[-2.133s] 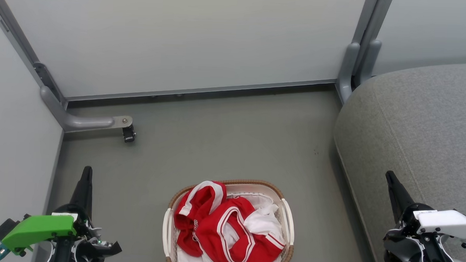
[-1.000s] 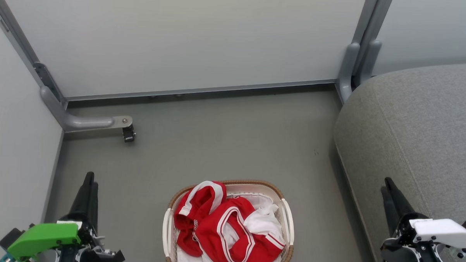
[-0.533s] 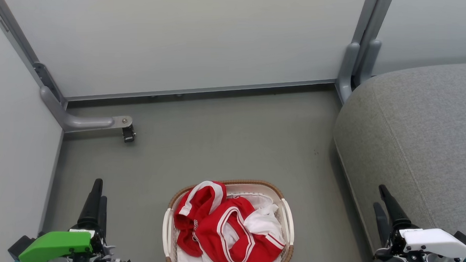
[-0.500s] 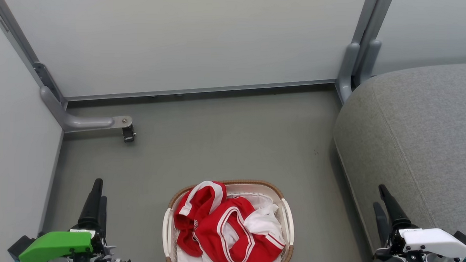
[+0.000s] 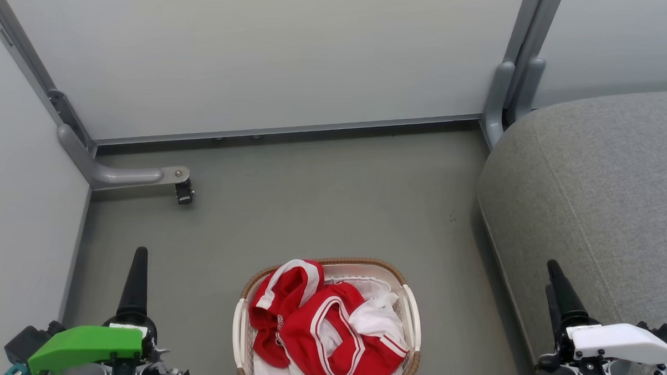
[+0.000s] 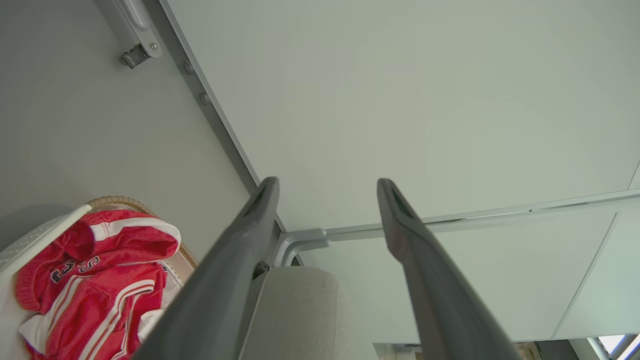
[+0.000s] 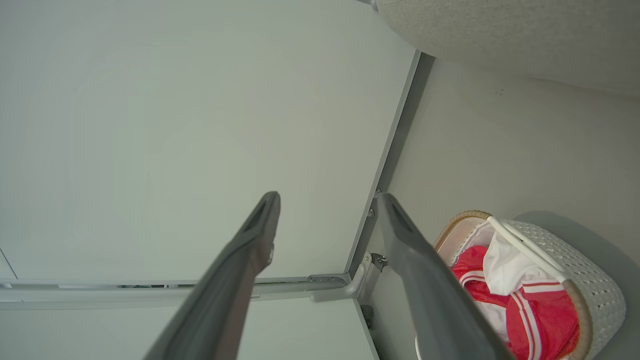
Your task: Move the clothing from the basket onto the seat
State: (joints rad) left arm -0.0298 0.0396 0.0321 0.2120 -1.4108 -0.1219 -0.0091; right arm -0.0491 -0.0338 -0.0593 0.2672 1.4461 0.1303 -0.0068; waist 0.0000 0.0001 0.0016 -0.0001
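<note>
Clothing is lying heaped inside the basket, apart from the seat. The seat is occupying the right side of the head view. It is a large grey cushion in coarse woven fabric, with rounded edges and a seam line running along its side. The floor is showing as a smooth, matt grey-green surface, bounded by flat pale wall panels in grey metal frames. A curved metal foot with a small dark caster is resting on the floor at the left. The basket is standing on the floor near the seat without touching it. It is an oval of white perforated plastic with a brown woven rim, white side handles and a white lining. The clothing is soft, crumpled red fabric with white stripe trim and white panels. The left gripper is hanging to the left of the basket, its long dark tapered fingers standing spread apart with nothing between them. The right gripper is showing against the seat's edge in the head view, jaws likewise spread wide and holding nothing.
</note>
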